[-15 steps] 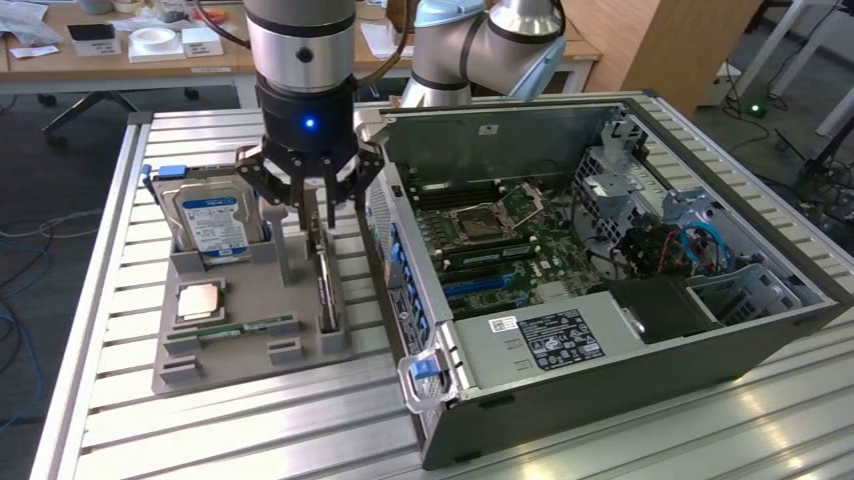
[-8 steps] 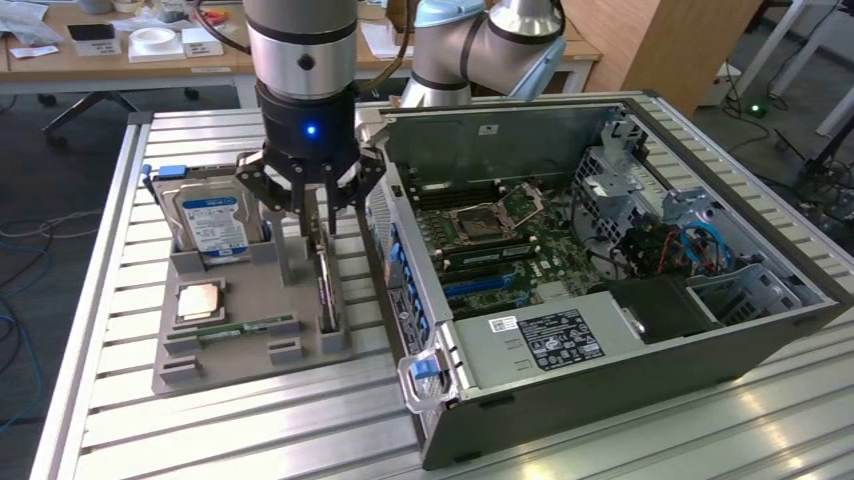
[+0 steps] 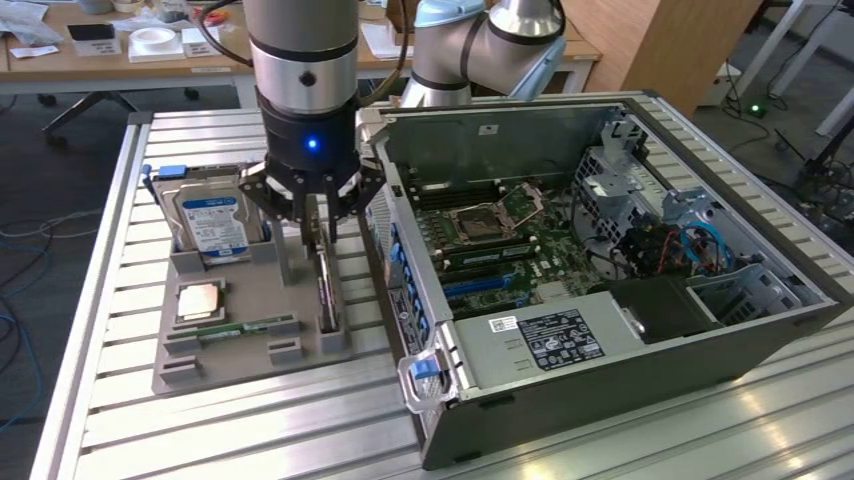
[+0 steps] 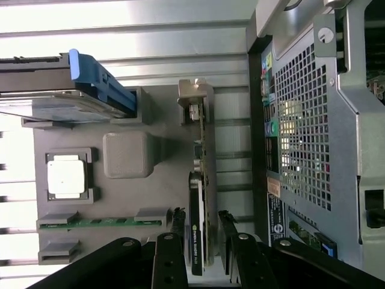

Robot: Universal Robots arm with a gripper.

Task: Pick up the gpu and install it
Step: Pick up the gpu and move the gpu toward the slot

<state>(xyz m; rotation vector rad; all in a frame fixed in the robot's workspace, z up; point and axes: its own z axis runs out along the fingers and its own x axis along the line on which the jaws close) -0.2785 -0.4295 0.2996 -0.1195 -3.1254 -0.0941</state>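
The gpu (image 3: 326,290) is a thin black card standing on edge in a slot of the grey holder (image 3: 254,352), beside the open computer case (image 3: 601,300). In the wrist view the gpu (image 4: 201,168) shows its pale metal bracket (image 4: 194,99) at the far end. My gripper (image 3: 318,235) hangs straight down over the card's rear part. Seen from the wrist, the gripper (image 4: 201,215) is open, with one fingertip (image 4: 178,214) on each side of the card and a small gap left on both sides.
The holder (image 4: 156,186) also carries a silver hard drive (image 3: 214,225) with a blue handle, a processor chip (image 3: 200,298) and a green memory stick (image 3: 247,328). The motherboard (image 3: 507,240) lies exposed inside the case, whose perforated rear wall (image 4: 307,132) stands close beside the card.
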